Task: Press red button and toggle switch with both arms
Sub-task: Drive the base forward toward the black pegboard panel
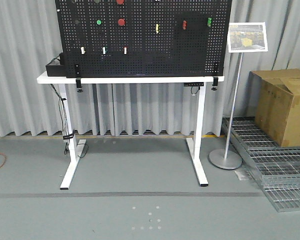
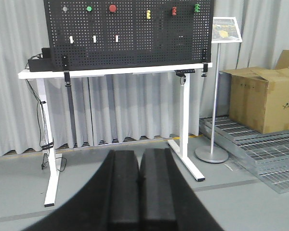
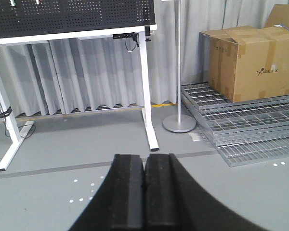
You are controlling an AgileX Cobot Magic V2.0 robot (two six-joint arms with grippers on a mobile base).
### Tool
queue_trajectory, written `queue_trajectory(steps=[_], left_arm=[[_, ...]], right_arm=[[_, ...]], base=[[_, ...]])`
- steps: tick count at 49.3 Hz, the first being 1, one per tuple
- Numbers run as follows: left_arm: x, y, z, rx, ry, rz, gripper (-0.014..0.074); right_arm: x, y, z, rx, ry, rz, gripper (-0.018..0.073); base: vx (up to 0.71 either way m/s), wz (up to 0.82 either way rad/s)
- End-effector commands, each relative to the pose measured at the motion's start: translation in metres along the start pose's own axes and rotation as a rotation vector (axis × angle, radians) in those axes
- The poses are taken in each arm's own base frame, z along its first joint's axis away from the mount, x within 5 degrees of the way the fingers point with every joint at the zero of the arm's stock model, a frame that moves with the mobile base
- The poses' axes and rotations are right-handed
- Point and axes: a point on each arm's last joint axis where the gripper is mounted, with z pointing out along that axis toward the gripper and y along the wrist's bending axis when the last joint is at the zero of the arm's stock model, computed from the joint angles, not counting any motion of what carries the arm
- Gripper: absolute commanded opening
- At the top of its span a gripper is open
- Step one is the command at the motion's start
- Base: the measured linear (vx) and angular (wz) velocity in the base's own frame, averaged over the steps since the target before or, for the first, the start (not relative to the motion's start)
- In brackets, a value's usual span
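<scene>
Two hands hang low over the grey floor, well back from the counter (image 1: 140, 79). The left hand (image 2: 139, 190) has its black fingers pressed together with nothing between them, and the right hand (image 3: 144, 190) is closed up the same way, also empty.

Across the room, a black box (image 1: 54, 67) sits at the left end of the white counter, just beside a black pegboard (image 1: 150, 57) that stands upright along it. On the board's left half a green button (image 1: 98, 22) comes first, with the red button (image 1: 121, 22) just to its right in the same row. Below them runs a row of three small white switches: the leftmost switch (image 1: 82, 50), whose tip I cannot make out, then a green-tipped switch (image 1: 104, 50), then the toggle switch (image 1: 125, 50) with its red tip, almost straight under the red button. Further right a yellow piece (image 1: 157, 28) is fixed to the board. Right of the counter stands a sign stand (image 1: 233, 100), and past it a cardboard box (image 1: 282, 107) rests on metal grates (image 1: 280, 175)
</scene>
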Motion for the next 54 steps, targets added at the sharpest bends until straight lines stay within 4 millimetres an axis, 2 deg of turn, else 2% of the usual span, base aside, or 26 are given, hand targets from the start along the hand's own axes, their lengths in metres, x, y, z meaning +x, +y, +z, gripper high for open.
queue_trajectory(steps=[1,25,54], left_arm=[[0.0033,0.0004,-0.0005,-0.005,-0.063,-0.009,0.0002],[0.0033,0.0004,-0.0005,-0.005,-0.063,-0.009,0.0002],[0.0033,0.0004,-0.0005,-0.005,-0.063,-0.009,0.0002]], right_arm=[[-0.0046,0.0008,-0.0007,-0.008,-0.088,-0.007,-0.0003],[-0.0046,0.0008,-0.0007,-0.008,-0.088,-0.007,-0.0003],[-0.0046,0.0008,-0.0007,-0.008,-0.088,-0.007,-0.0003]], base=[[0.05,0.02],[0.21,-0.02],[0.47,0.03]])
